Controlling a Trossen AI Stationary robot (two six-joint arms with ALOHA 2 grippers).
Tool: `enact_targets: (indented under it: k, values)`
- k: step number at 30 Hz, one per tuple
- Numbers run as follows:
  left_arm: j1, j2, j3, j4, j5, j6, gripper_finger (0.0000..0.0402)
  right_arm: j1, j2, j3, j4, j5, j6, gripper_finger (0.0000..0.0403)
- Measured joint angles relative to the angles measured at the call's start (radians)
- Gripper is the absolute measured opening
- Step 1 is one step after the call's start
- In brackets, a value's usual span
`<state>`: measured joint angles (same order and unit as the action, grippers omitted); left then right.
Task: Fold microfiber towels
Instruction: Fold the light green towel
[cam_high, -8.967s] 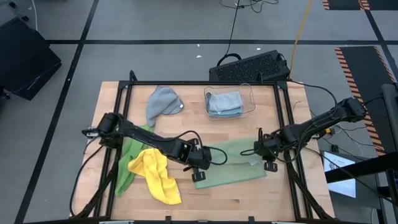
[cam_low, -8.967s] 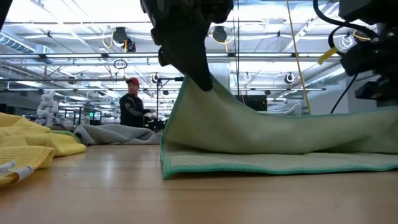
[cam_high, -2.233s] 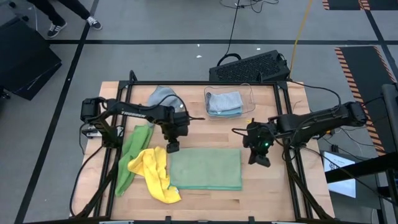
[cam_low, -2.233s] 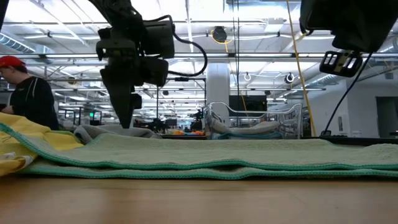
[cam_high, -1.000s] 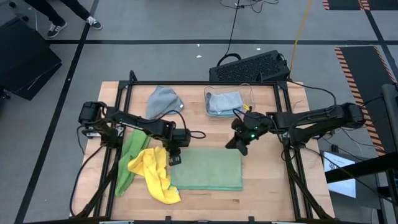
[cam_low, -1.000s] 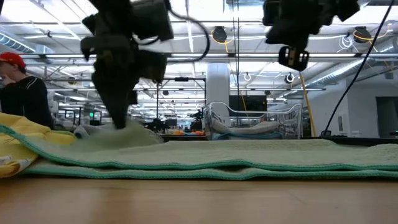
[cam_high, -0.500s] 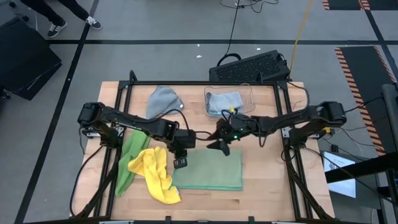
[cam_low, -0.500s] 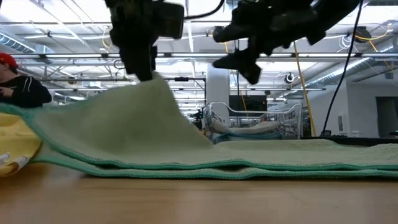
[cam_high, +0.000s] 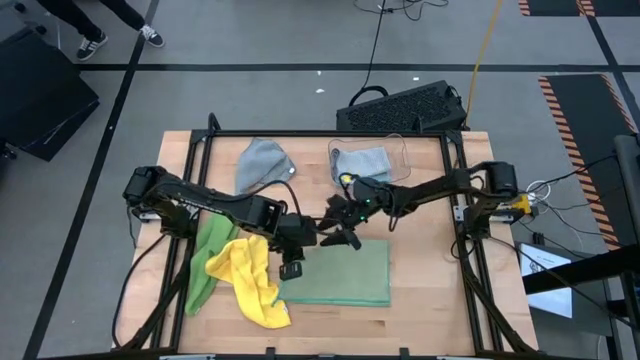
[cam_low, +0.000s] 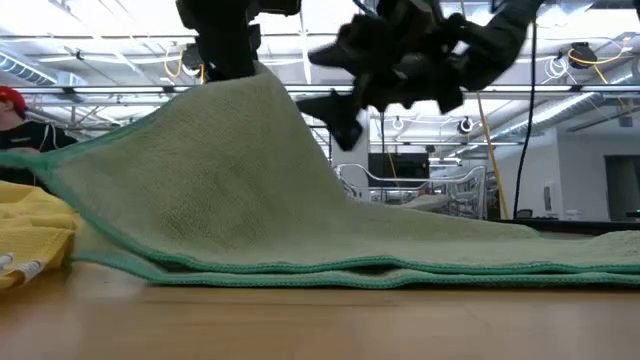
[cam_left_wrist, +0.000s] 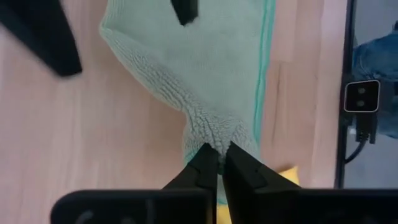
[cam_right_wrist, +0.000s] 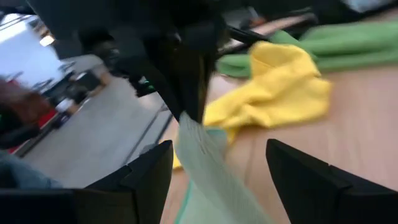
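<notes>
A: So, from overhead the sage green towel (cam_high: 340, 272) lies folded at lower centre of the table (cam_high: 440, 310), with the left gripper (cam_high: 291, 248) at its upper-left corner and the right gripper (cam_high: 335, 232) just beside it, both near mid-frame.

B: The table-height view adds what that one hides: the corner is lifted well off the wood. The sage green towel (cam_low: 260, 190) rises to a peak at upper left of the frame, pinched under the left gripper (cam_low: 228, 62), and slopes down to the right.

A: And the left wrist view shows the jaws clamped together on a bunched bit of that towel (cam_left_wrist: 211, 81), with its teal edge running along one side.

B: The right gripper (cam_low: 335, 100) hangs just right of the peak, jaws spread wide, holding nothing. Its own camera shows the two fingers (cam_right_wrist: 311, 180) apart with the lifted cloth edge (cam_right_wrist: 205, 162) between them, not touching.

A: Room to move?

B: Bare wood right of the towel and along the table's bottom edge. On the left it is crowded: the yellow towel (cam_high: 255, 280) touches the sage one, and the bright green towel (cam_high: 208, 250) lies beyond. A grey towel (cam_high: 262, 162) and the clear bin (cam_high: 368, 160) sit along the top.
</notes>
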<state>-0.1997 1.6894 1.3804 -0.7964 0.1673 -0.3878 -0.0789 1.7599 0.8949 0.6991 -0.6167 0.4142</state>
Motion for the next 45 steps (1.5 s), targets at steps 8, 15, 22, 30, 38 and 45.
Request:
enact_targets:
  k: [8, 15, 22, 30, 38, 45]
  values:
    - [-0.040, 0.000, 0.000, -0.009, -0.010, -0.081, 0.0017, 0.000, 0.144, 0.214, -0.119, -0.147, -0.063, 0.0251]
    - [-0.057, 0.000, 0.000, -0.015, -0.021, -0.123, 0.0008, 0.003, 0.170, 0.234, -0.130, -0.225, -0.139, 0.0228]
    - [-0.058, 0.000, 0.000, -0.015, -0.048, -0.169, 0.0010, 0.028, 0.169, 0.234, -0.172, -0.170, -0.225, 0.0197]
    - [-0.060, 0.000, 0.000, -0.013, -0.065, -0.236, 0.0014, 0.035, 0.169, 0.234, -0.180, -0.141, -0.273, 0.0167]
    - [-0.060, 0.000, 0.000, -0.012, -0.075, -0.238, 0.0015, 0.045, 0.221, 0.244, -0.158, -0.169, -0.270, 0.0107]
    - [-0.060, 0.000, 0.000, -0.014, -0.080, -0.274, 0.0010, 0.062, 0.223, 0.265, -0.151, -0.146, -0.295, 0.0032]
